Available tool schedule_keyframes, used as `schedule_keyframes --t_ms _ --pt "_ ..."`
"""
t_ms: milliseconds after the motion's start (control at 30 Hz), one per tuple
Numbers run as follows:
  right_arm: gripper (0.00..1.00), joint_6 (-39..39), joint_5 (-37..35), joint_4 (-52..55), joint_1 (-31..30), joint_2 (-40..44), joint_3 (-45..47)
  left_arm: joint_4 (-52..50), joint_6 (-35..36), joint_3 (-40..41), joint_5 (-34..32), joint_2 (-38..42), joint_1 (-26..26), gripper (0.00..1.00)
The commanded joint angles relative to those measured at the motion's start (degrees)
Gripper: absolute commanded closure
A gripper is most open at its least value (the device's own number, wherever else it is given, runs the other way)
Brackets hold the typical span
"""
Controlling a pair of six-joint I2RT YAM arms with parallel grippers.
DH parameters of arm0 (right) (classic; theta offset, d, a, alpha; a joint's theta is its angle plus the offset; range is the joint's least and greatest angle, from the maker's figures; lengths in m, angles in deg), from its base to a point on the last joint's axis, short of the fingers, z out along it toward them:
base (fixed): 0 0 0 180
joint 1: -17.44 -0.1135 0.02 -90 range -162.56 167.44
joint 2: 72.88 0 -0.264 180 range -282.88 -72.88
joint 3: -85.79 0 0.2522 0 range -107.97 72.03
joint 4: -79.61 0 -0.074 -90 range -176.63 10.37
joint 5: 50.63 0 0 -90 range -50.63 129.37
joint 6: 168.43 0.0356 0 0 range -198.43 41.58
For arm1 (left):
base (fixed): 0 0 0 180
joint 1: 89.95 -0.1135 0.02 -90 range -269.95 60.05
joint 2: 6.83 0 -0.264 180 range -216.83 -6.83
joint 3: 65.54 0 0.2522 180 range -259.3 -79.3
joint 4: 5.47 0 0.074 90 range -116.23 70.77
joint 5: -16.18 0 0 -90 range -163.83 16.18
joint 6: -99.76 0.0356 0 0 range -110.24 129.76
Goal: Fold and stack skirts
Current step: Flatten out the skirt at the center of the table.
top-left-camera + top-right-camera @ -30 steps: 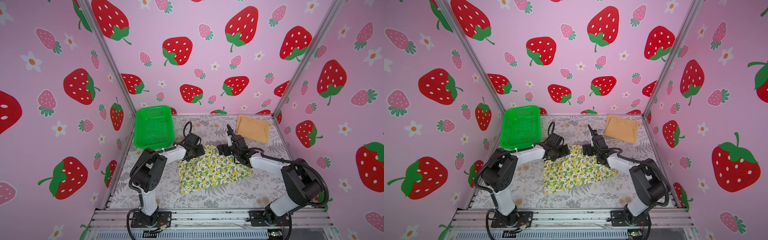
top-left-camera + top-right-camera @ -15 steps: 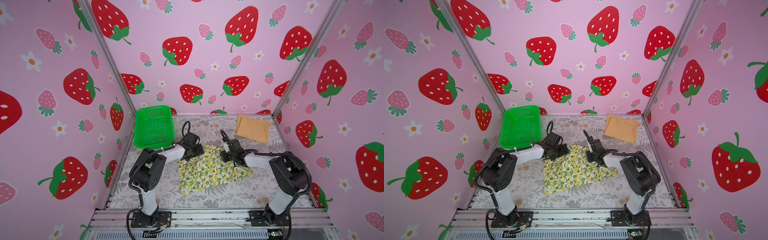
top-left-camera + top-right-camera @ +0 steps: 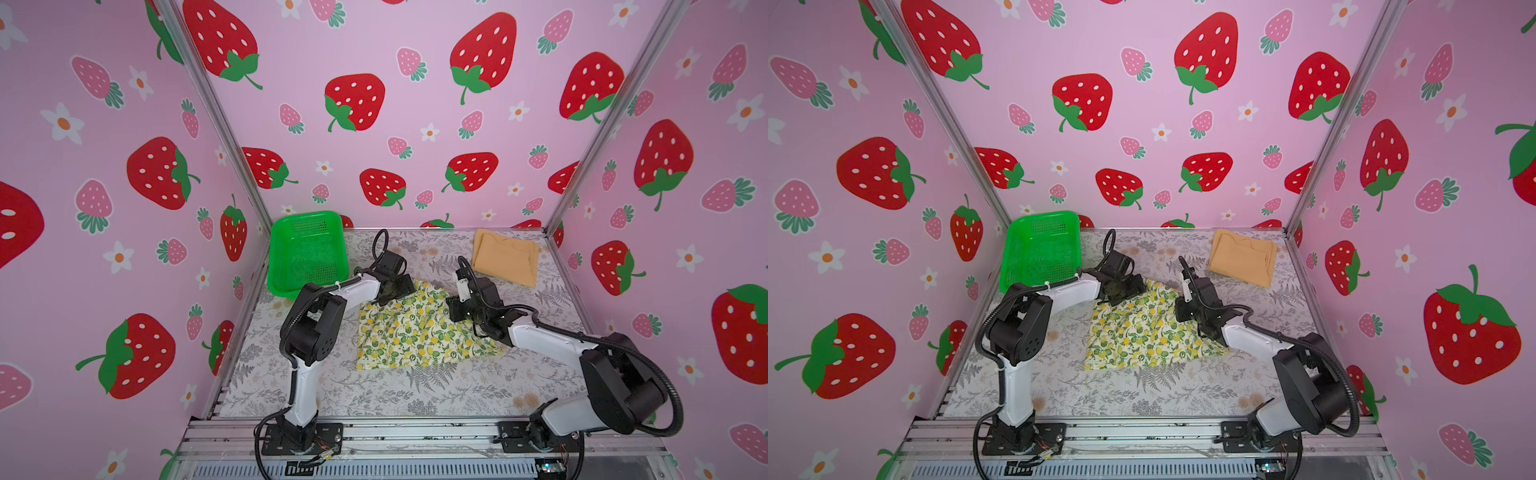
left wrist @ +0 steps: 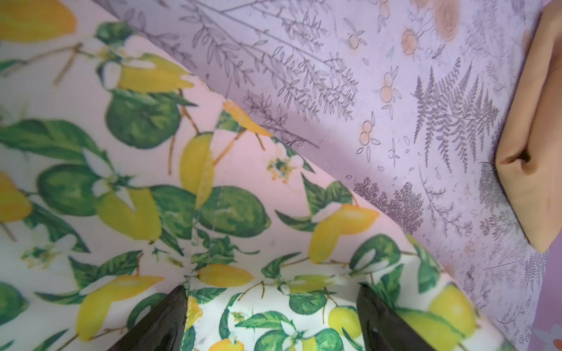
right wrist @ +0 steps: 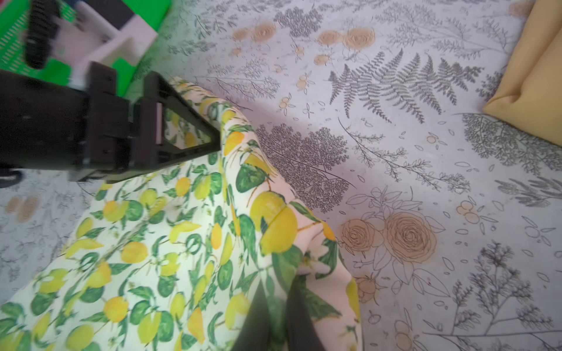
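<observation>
The lemon skirt lies in the middle of the table, between the two arms. It is cream with yellow lemons and green leaves. It is spread out but bumpy, not flat. Its far edge is lifted a little off the table.

The left gripper is at the far left corner of the lemon skirt. Its two black fingers stand wide apart, and the cloth shows between them. They are not squeezing it.

The right gripper is at the far right corner of the same skirt. Its fingers are very close together. It looks like a fold of the lemon cloth is pinched between them, though the tips are dark and hard to see. The cloth rises in a little hill right at the fingers.

The yellow skirt is plain mustard yellow. It lies folded in the far right corner of the table, well apart from the lemon skirt.

A green mesh basket sits in the far left corner, near the left arm. The table has a cover with gray ferns and pale roses.
</observation>
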Motion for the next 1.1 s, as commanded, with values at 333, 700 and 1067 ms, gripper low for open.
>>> schedule_keyframes --t_ms 333,700,1067 --pt "0.81 9.05 -6.73 -4.56 -19.8 -6.41 -1.93 -2.57 -0.93 -3.88 2.14 -4.41 -0.62 0.12" --pt "0.31 10.03 -2.32 -10.78 -23.3 -10.97 -4.11 1.39 -1.77 3.14 6.26 -0.18 -3.77 0.13" --pt "0.01 6.99 -19.27 5.82 -21.08 3.96 -5.68 2.47 -1.33 9.76 5.71 9.07 -3.86 0.13"
